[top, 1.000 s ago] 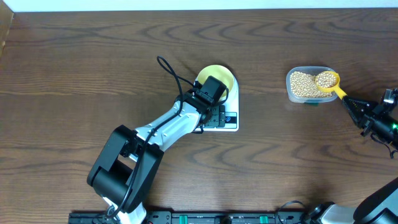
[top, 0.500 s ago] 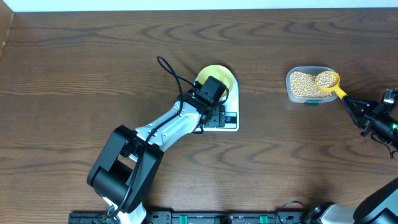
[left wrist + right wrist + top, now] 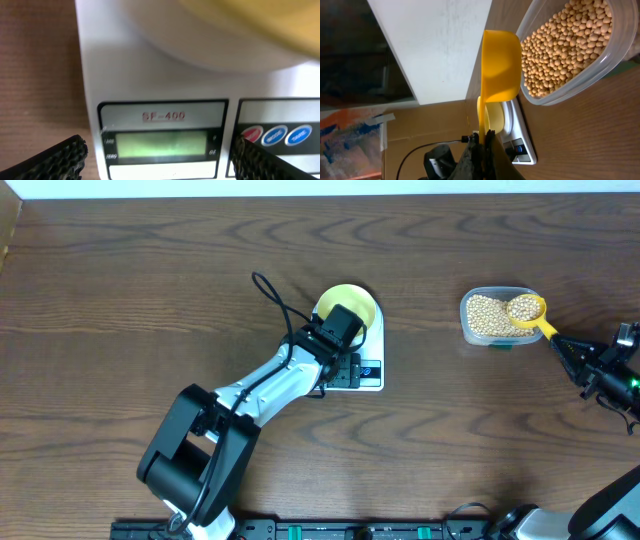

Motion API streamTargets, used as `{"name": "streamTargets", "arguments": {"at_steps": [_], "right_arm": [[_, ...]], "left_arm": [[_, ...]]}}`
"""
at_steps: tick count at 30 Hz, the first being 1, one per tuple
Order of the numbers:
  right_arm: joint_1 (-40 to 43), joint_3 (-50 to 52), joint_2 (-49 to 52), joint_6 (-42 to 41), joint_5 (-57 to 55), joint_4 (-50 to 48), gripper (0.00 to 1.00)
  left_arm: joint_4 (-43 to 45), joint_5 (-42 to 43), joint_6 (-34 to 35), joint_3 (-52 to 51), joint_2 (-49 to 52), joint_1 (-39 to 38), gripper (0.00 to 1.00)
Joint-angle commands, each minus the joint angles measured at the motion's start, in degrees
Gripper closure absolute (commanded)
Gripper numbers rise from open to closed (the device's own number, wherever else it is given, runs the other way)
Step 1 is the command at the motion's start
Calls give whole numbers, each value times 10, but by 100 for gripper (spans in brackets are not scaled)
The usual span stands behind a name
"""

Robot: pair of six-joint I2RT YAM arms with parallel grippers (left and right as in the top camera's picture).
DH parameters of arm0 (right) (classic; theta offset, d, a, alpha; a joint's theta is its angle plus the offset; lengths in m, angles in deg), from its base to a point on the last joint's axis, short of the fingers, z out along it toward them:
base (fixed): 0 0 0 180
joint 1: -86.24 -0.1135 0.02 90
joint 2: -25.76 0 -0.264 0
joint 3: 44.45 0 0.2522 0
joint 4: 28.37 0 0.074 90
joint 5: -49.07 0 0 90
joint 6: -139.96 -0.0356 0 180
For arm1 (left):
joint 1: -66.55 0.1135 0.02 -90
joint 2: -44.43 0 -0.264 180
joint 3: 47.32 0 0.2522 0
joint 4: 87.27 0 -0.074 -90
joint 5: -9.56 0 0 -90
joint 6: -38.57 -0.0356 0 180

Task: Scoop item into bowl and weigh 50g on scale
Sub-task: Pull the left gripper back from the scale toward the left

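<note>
The item, small tan beans (image 3: 484,316) (image 3: 567,42), fills a clear plastic tub (image 3: 468,330) (image 3: 600,70) at the right. A yellow scoop (image 3: 527,308) (image 3: 501,65) heaped with beans hovers over the tub's right end, and my right gripper (image 3: 560,344) (image 3: 484,136) is shut on its handle. The pale-yellow bowl (image 3: 352,304) (image 3: 494,116) sits on the white scale (image 3: 372,381) (image 3: 150,75) (image 3: 524,145). My left gripper (image 3: 343,366) (image 3: 157,162) hangs open just above the scale's front, its fingers (image 3: 55,160) either side of the lit LCD (image 3: 160,144). What the LCD reads is too blurred to tell.
Three round buttons (image 3: 275,135) sit right of the display. A black cable (image 3: 275,295) loops from the left arm over the table left of the scale. The wooden table (image 3: 150,300) stretches wide to the left.
</note>
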Motion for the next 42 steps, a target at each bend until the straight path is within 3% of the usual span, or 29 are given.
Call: {"name": "streamTargets", "arguments": {"at_steps": [1, 11, 19, 28, 38, 42], "right_arm": [[6, 4, 3, -1, 16, -2, 99], [6, 4, 3, -1, 17, -1, 99], [6, 4, 3, -1, 28, 1, 99], [5, 4, 3, -1, 28, 1, 99], [5, 4, 3, -1, 36, 3, 99], [5, 4, 3, 10, 36, 3, 99]], "left_arm": [[-3, -13, -4, -7, -38, -2, 6], [-7, 2, -4, -6, -60, 0, 6], [-24, 17, -5, -6, -180, 38, 6], [-91, 151, -52, -6, -277, 148, 6], [-116, 160, -95, -6, -281, 160, 6], [-126, 104, -95, -6, -281, 161, 6]]}}
